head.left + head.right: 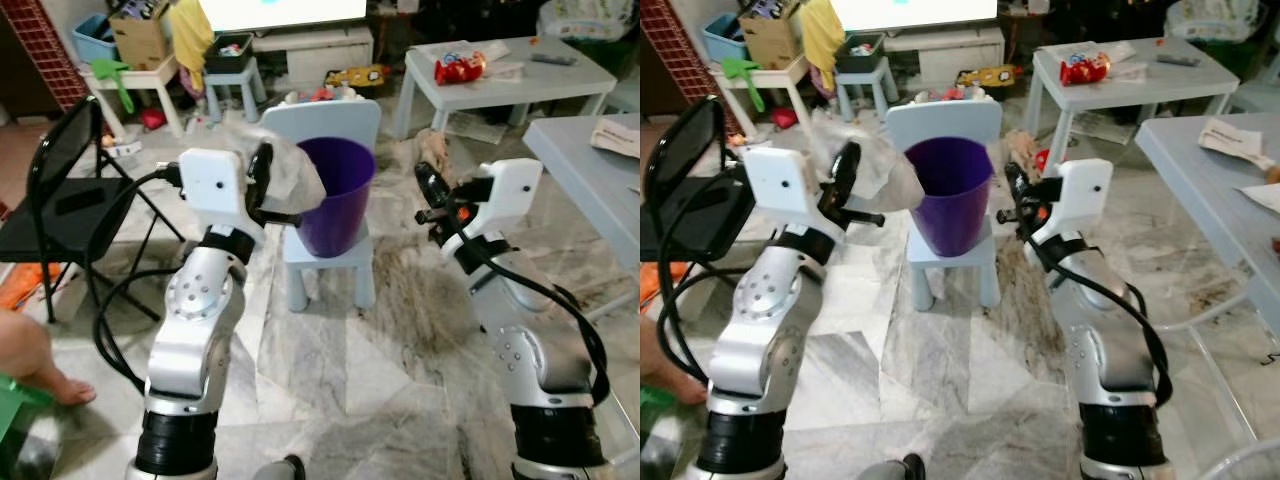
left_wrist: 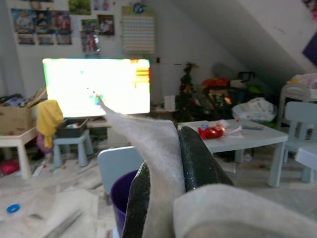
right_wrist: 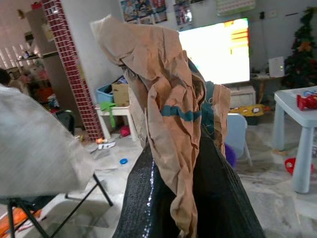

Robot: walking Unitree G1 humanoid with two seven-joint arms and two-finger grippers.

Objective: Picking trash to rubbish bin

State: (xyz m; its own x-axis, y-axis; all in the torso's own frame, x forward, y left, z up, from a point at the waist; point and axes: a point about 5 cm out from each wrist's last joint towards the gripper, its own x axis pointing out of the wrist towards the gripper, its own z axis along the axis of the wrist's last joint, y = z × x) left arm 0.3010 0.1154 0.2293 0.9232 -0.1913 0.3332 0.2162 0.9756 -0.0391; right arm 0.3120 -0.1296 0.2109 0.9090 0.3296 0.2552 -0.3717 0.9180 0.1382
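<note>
— Nearest, at lower left: silver left arm, bent up from the elbow. Left gripper (image 1: 268,185) raised just left of the purple bin (image 1: 338,195), black fingers (image 2: 195,161) clamped tight on a crumpled white tissue (image 1: 290,170). Tissue bulging out toward the bin's rim, at about rim height; touching or just short of it, cannot tell.

— And farther left?

— Black folding chair (image 1: 60,190) on the marble floor (image 1: 400,370), with a person's bare foot (image 1: 40,365) at the lower edge. White side table (image 1: 130,80) behind, with a cardboard box (image 1: 140,35) on top.

— Middle?

— Purple bin standing upright on the seat of a small pale blue child's chair (image 1: 330,255), between the two arms. Bright television screen (image 2: 96,87) farther back.

— Right side?

— Right gripper (image 1: 428,190) raised just right of the bin, fingers pinched shut on crumpled brown paper (image 3: 171,114) with a teal stripe; paper sticking up past the fingertips. Behind it, pale blue low table (image 1: 510,85) carrying a red packet (image 1: 458,68). Grey table (image 1: 590,165) at far right, with papers on it.
</note>
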